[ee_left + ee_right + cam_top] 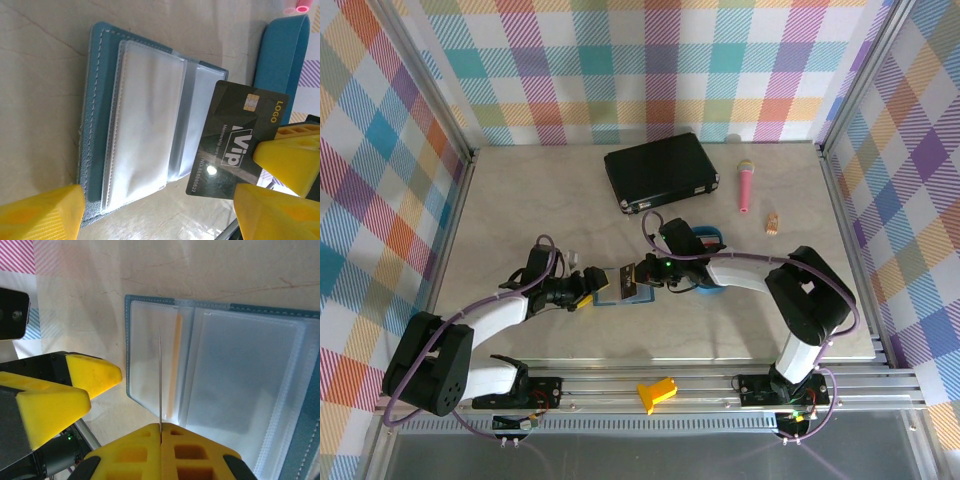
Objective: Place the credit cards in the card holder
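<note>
- Pinching a black card in my right gripper, I have the yellow fingers pressed flat together on one end of it.
- From my right wrist the card stands edge-on, a thin upright line rising out of the fingers.
- From my left wrist its face shows: a gold chip and the words "ViP" and "LOGO".
- The card hangs over one end of the card holder, above the clear pocket there. I cannot tell whether its free edge touches the plastic.
- The card holder lies open and flat on the table, teal cover down and pale clear pockets up, between my two grippers.
- An orange strip shows through the clear pocket just beside the card's edge.
- My left gripper is spread wide with nothing between its fingers, just beside the holder's other end.
- A blue oval tray sits just beyond the holder on my right gripper's side.
- A black case and a pink object lie well apart from all this, at the far side of the table.
</note>
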